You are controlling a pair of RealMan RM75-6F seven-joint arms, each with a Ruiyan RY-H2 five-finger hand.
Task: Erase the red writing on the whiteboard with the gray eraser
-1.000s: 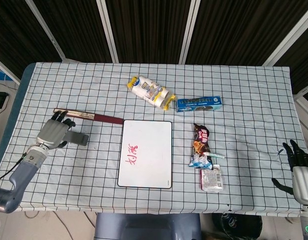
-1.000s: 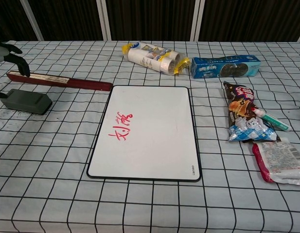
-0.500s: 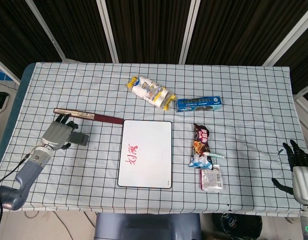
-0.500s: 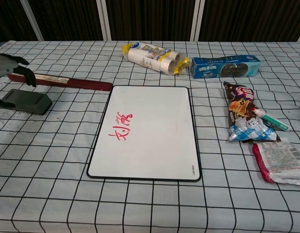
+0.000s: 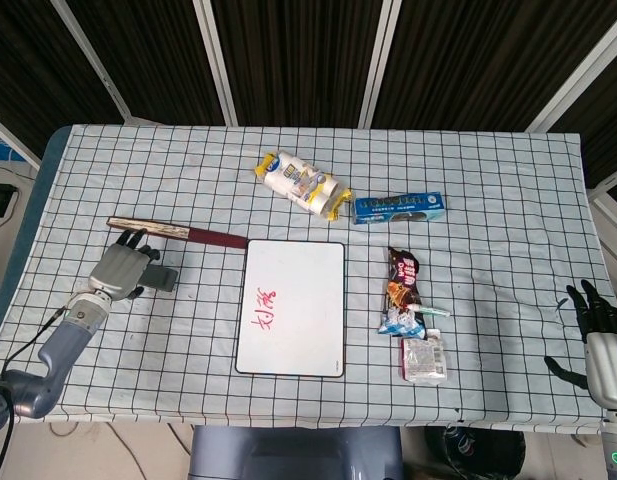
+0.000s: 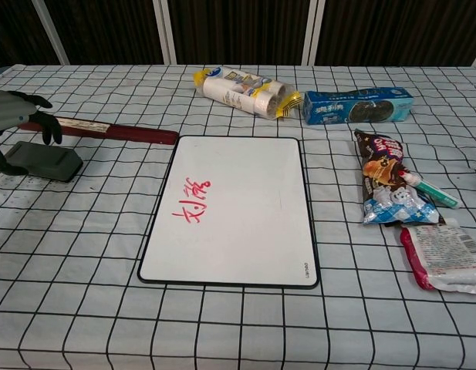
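Note:
The gray eraser (image 5: pixel 162 279) (image 6: pixel 46 160) lies flat on the checked cloth, left of the whiteboard (image 5: pixel 306 330) (image 6: pixel 253 231). Red writing (image 5: pixel 263 307) (image 6: pixel 190 202) sits on the board's left half. My left hand (image 5: pixel 121 265) (image 6: pixel 10 116) hovers over the eraser's left end, with fingers curved down behind it and the thumb in front of it; I see no firm grip. My right hand (image 5: pixel 598 335) hangs at the table's near right corner with fingers spread and nothing in it; the chest view does not show it.
A red ruler (image 5: pixel 188 234) (image 6: pixel 106 129) lies just behind the eraser. A roll pack (image 5: pixel 301 185) and a blue biscuit box (image 5: pixel 398 207) are behind the board. Snack packets (image 5: pixel 403 290) (image 5: pixel 425 360) lie to its right.
My left hand has come down, so its fingers now straddle the eraser's left end. The eraser and my right hand have stayed put.

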